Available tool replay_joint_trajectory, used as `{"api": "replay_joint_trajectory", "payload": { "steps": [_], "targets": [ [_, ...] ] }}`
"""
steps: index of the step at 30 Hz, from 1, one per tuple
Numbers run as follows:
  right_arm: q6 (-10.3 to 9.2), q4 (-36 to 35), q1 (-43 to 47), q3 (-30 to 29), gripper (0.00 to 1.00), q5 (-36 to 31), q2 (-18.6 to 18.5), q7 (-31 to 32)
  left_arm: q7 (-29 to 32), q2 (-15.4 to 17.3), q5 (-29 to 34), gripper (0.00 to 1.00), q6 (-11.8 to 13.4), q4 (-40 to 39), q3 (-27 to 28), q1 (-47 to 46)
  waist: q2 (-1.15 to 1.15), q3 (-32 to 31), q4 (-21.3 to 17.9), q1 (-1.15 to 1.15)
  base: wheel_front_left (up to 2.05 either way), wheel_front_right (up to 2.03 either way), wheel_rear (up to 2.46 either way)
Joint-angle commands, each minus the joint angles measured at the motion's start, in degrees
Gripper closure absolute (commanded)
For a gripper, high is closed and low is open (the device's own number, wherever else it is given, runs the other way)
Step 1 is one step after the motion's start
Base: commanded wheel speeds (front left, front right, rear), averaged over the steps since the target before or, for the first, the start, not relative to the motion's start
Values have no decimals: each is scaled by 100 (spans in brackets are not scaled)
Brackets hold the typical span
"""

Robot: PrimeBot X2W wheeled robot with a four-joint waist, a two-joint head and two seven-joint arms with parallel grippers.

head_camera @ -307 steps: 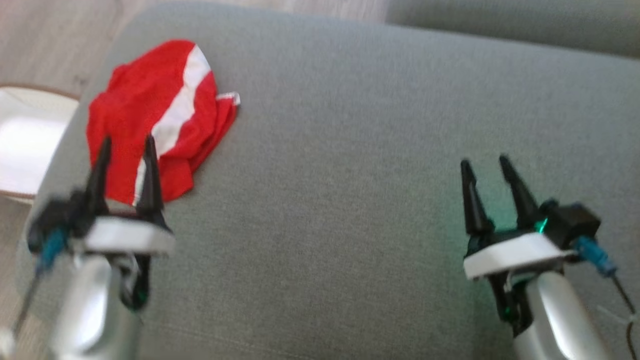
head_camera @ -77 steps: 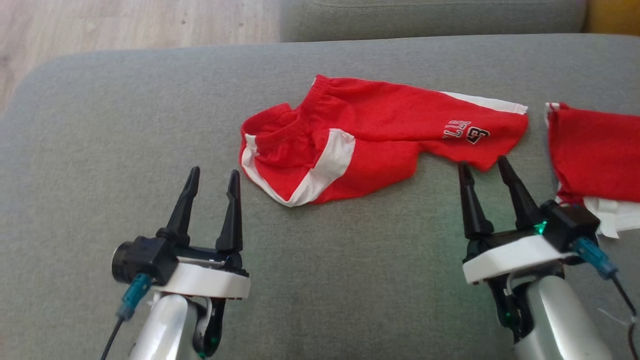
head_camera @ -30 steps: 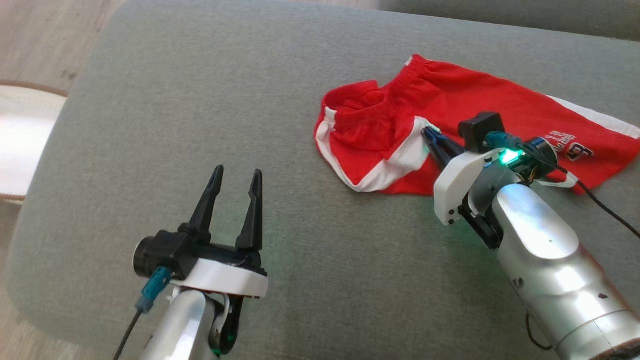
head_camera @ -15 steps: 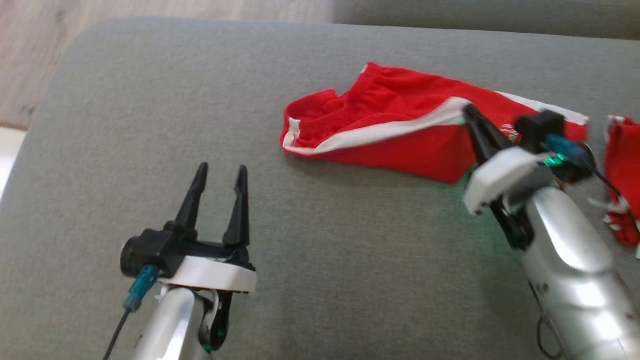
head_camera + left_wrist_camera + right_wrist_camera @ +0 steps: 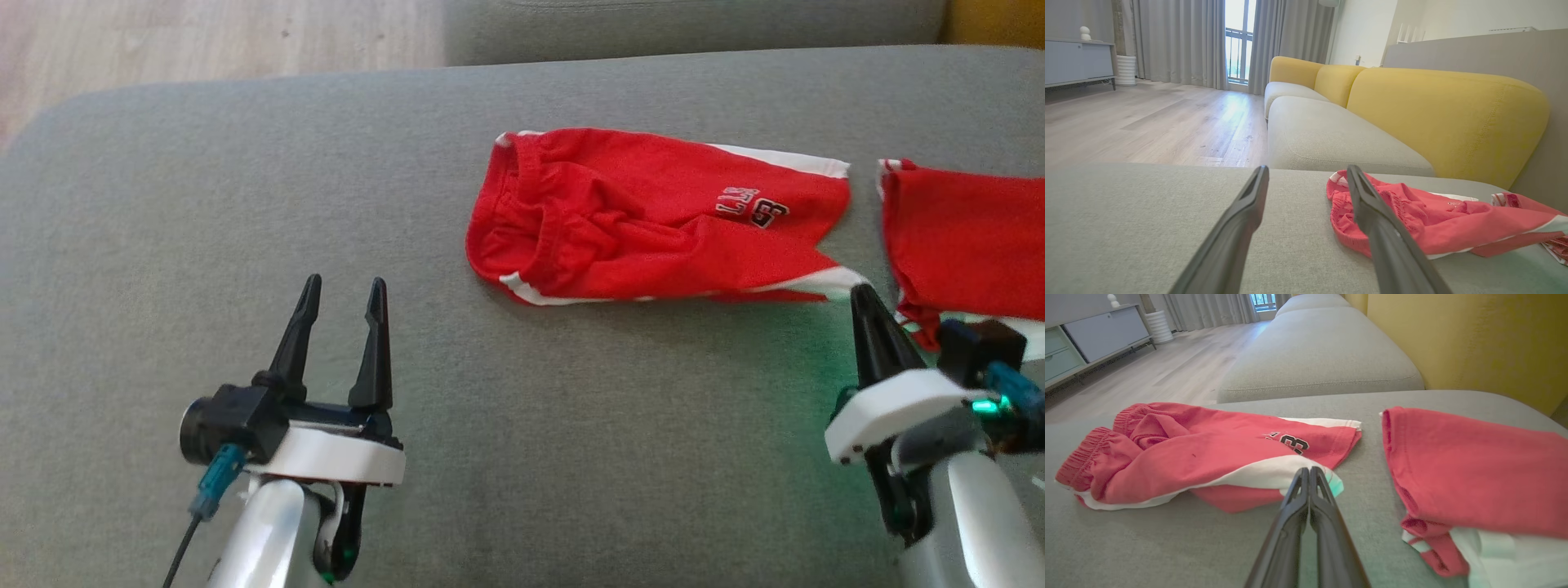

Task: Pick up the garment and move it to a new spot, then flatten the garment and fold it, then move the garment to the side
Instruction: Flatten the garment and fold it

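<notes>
Left pincer (image 5: 344,282) at lower left of the head view, fingers spread wide with nothing between them, hovering over bare grey sofa cushion (image 5: 204,212). In the left wrist view the same left pincer (image 5: 1307,169) points across the cushion, and its right-hand finger overlaps the waistband end of the shorts in the picture without touching it.

Right pincer (image 5: 859,289) at lower right of the head view, fingers pressed together into one point. The tip sits on the white hem corner of the red shorts (image 5: 637,233). In the right wrist view the right pincer (image 5: 1307,469) has no gap between its fingers, and the tips meet the white band at the leg's near edge; the cloth looks pinched there.

The red shorts lie right of centre in the head view, spread out lengthwise. The elastic waistband is on the left, the leg runs to the right, and a white stripe follows the near edge and the far edge. A dark number print sits on the leg. The fabric is bunched and wrinkled near the waistband and smoother toward the hem. In the right wrist view the red shorts (image 5: 1208,451) fill centre left.

A second red garment (image 5: 963,237) with white trim lies at the right edge, just beside the shorts' hem and not touching it; also seen at (image 5: 1474,465).

Beyond that, another grey seat cushion (image 5: 694,24) runs along the top, with wood floor (image 5: 204,41) at upper left. The wrist views show a yellow sofa back (image 5: 1445,114), grey curtains (image 5: 1175,41) and a pale cabinet (image 5: 1073,61) at far left.
</notes>
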Motion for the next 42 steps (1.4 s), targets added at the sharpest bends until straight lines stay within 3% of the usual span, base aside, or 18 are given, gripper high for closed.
{"api": "replay_joint_trajectory", "payload": {
  "steps": [1, 4, 5, 6, 17, 31, 37, 42],
  "targets": [
    [39, -327, -18, 74, 100, -56, 38, 69, -55, 40, 34, 0, -26, -201, 224, -105, 0, -27, -98, 0, 0, 0, 0],
    [39, -538, 229, 3, 100, -42, 109, 233, -55, 40, 35, 0, -39, -194, 211, -111, 0, -40, -178, 0, 0, 0, 0],
    [39, -642, 261, -57, 19, -38, 124, 145, -55, 40, 36, 0, -42, -192, 208, -113, 0, -44, -199, 0, 0, 0, 0],
    [39, -715, 287, -93, 0, -22, 134, 79, -55, 40, 39, 0, -45, -188, 206, -115, 0, -47, -213, 0, 0, 0, 0],
    [39, -1278, 427, 207, 0, 187, 151, -907, -55, 40, 71, 0, -84, -225, 240, -110, 0, -86, -292, 0, 0, 0, 0],
    [39, -739, 569, 193, 0, 173, 152, -1345, -55, 40, 104, 0, -150, -292, 142, -144, 0, 14, -328, 0, 0, 0, 0],
    [39, -549, 435, 104, 0, 138, 152, -1305, 5, 209, 113, 0, -224, -7, -517, -447, 0, 188, -413, 0, 0, 0, 0],
    [39, -505, 305, 167, 0, 185, 152, -1350, 313, 660, 173, 0, -234, 288, -1546, -1038, 0, 393, -517, 0, 0, 0, 0]
  ]
}}
